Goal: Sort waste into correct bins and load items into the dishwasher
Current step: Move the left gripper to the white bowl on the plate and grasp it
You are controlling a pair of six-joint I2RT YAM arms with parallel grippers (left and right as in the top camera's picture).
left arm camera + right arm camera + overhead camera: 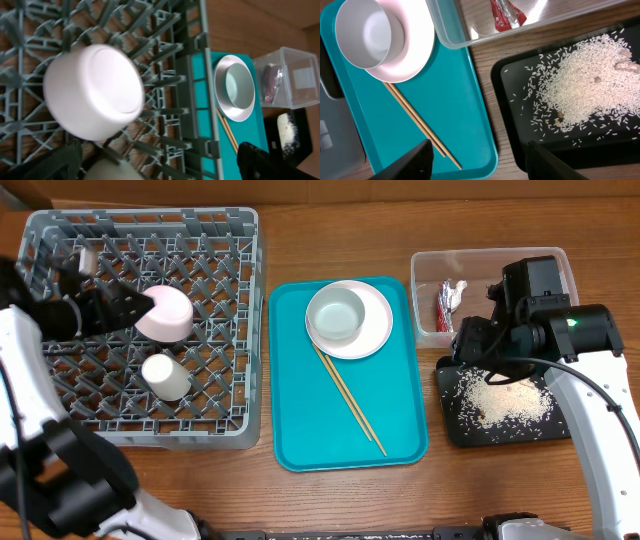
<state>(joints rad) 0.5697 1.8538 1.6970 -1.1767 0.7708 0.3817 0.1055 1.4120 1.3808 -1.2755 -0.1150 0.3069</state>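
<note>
The grey dish rack (pixel 220 415) holds an upside-down whitish-pink bowl (pixel 165 314) and a white cup (pixel 166 377). My left gripper (pixel 112 302) is open and empty just left of the bowl, which takes up part of the left wrist view (pixel 92 91). The white plate (pixel 380 330) with the pale grey bowl (pixel 335 313) and the chopsticks (pixel 352 400) lie on the teal tray (pixel 300 430). The foil wrapper (pixel 447 302) lies in the clear tub (pixel 430 335). Rice (pixel 505 397) lies in the black tray (pixel 455 425). My right gripper (pixel 470 345) is open and empty above the gap between the teal and black trays (pixel 477 160).
The right wrist view shows the plate (pixel 415 55), the bowl (pixel 367 32), the chopsticks (pixel 422 127), the wrapper (pixel 506 14) and the rice (pixel 585 85). Bare wooden table lies in front of the trays. A cardboard box corner sits at the far left back.
</note>
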